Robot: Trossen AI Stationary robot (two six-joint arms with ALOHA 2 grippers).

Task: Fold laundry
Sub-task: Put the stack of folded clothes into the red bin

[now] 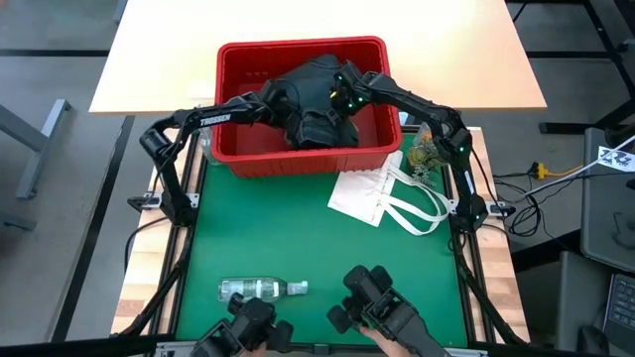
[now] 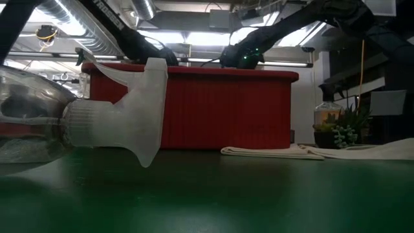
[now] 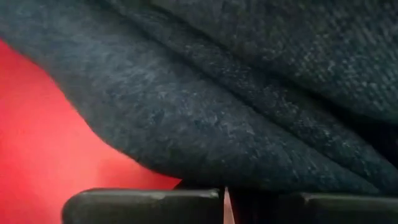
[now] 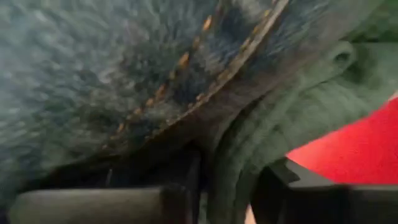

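A green table (image 1: 317,268) carries a red slatted basket (image 1: 298,154) at its far side, and both dark arms reach into it from either side, where the laundry lies as a dark heap (image 1: 316,104) of denim and black cloth. The left gripper (image 3: 225,202) sits low in the basket with its fingers pressed together under a fold of dark blue-grey fabric (image 3: 236,112), while the right gripper (image 4: 227,193) stands with its fingers partly spread, denim with orange stitching (image 4: 149,81) and an olive-green fold (image 4: 280,124) crowding the gap; whether it grips them I cannot tell. Smaller things lie in front of the basket: a white cloth bag with straps (image 1: 382,195), a clear plastic bottle (image 1: 260,289) on its side near the table's front edge, and a small potted plant (image 1: 425,156) just beside the basket's right corner.
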